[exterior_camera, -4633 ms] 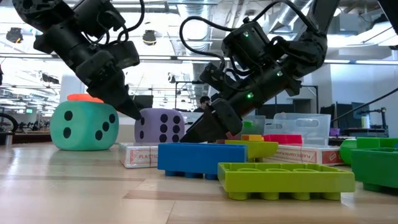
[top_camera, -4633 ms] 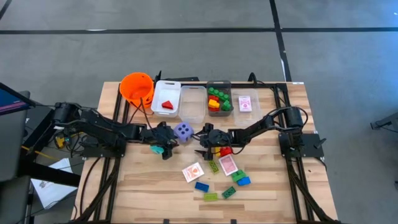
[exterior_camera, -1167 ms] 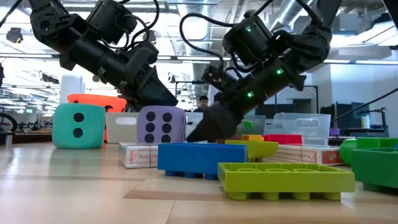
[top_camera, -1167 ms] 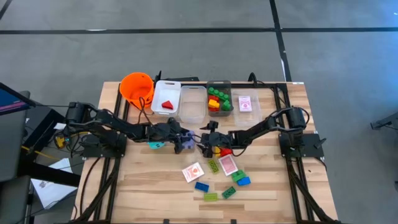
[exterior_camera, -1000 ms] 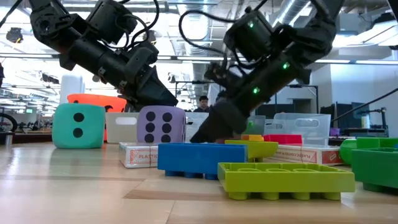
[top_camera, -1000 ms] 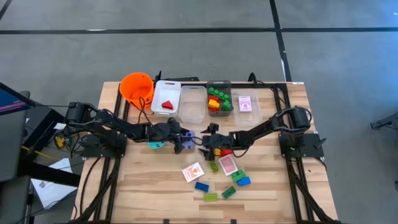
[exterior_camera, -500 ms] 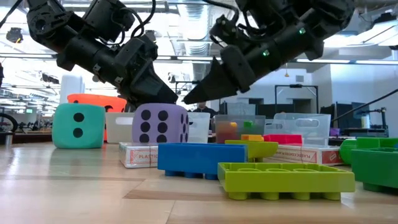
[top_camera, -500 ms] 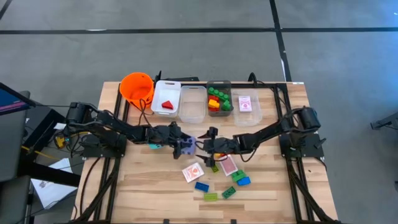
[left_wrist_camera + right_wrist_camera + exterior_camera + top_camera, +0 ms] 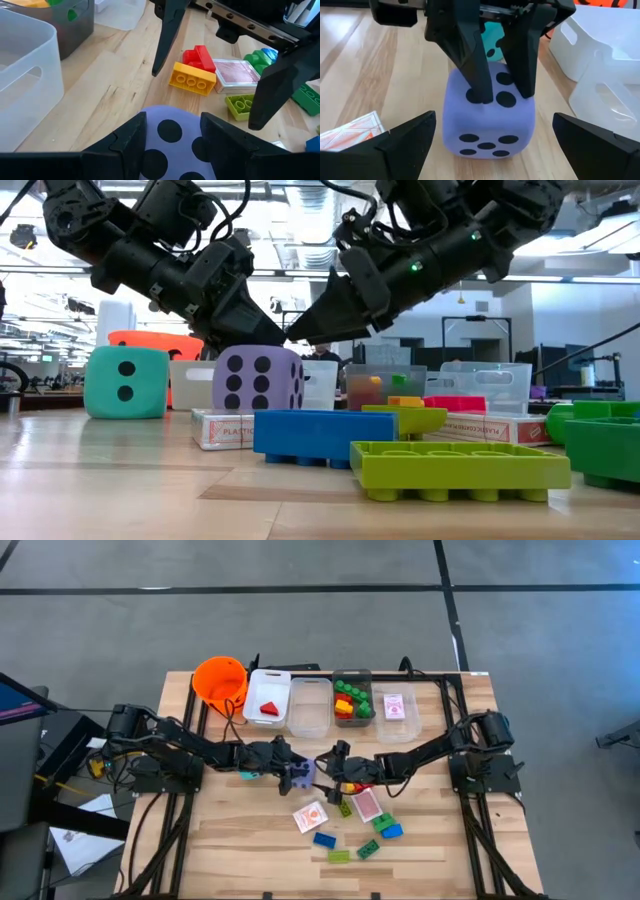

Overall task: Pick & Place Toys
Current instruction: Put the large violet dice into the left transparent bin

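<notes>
Purple die on worktop near centre, under part-open fingers of left gripper. Right gripper just beside die on its other side, fingers spread wide, gripping nothing. Teal die behind. Yellow brick, red brick, cards nearby.

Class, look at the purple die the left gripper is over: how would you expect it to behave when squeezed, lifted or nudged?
The purple die has rounded edges and a matte, fabric-like face, so it probably would give a little under the left gripper. It looks light for its bulk. Its flat faces should let it sit steady, though those rounded corners could let it tumble if pushed.
</notes>
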`<state>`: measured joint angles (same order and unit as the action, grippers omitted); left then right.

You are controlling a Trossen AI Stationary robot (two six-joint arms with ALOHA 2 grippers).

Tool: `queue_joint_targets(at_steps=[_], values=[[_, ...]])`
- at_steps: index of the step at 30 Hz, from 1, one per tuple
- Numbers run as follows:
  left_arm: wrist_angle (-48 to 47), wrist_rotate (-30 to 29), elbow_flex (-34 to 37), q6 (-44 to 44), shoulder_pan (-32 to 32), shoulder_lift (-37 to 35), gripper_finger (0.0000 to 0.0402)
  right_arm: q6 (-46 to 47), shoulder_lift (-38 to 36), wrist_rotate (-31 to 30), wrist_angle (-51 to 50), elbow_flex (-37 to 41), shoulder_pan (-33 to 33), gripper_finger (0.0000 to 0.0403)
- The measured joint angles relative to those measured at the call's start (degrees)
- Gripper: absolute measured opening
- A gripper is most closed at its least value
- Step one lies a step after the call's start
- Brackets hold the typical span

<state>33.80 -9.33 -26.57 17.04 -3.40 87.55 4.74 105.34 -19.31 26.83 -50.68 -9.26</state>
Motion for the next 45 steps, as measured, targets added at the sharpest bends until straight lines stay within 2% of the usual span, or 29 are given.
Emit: queue_joint_targets(at_steps=[3, 8, 22, 28, 39, 45], values=[[0.01, -0.20, 0.00, 0.00, 0.00, 0.00, 0.0182, 0.66, 0.00, 0.24, 0.01, 0.00, 0.01, 0.0395], [0.33, -0.27, 0.00, -0.02, 0.04, 0.00, 0.0182, 2.62, 0.00, 4.25, 0.30, 0.00, 1.48, 0.0395], [1.80, -0.34, 0.09, -0.16, -0.11, 0.07, 0.0182, 2.87, 0.00, 6.41, 0.43, 0.00, 2.70, 0.0395], [1.99, -0.34, 0.09, -0.19, -0.11, 0.07, 0.0182, 2.94, 0.00, 10.52, -0.22, -0.02, 3.76, 0.0395], [2.12, -0.38, 0.09, -0.22, -0.11, 0.04, 0.0182, 4.75, 0.00, 11.08, -1.12, -0.02, 5.31, 0.0395], [2.16, -0.52, 0.04, -0.22, -0.11, 0.02, 0.0182, 4.57, 2.80, 16.09, -1.42, -1.58, 5.64, 0.0395]])
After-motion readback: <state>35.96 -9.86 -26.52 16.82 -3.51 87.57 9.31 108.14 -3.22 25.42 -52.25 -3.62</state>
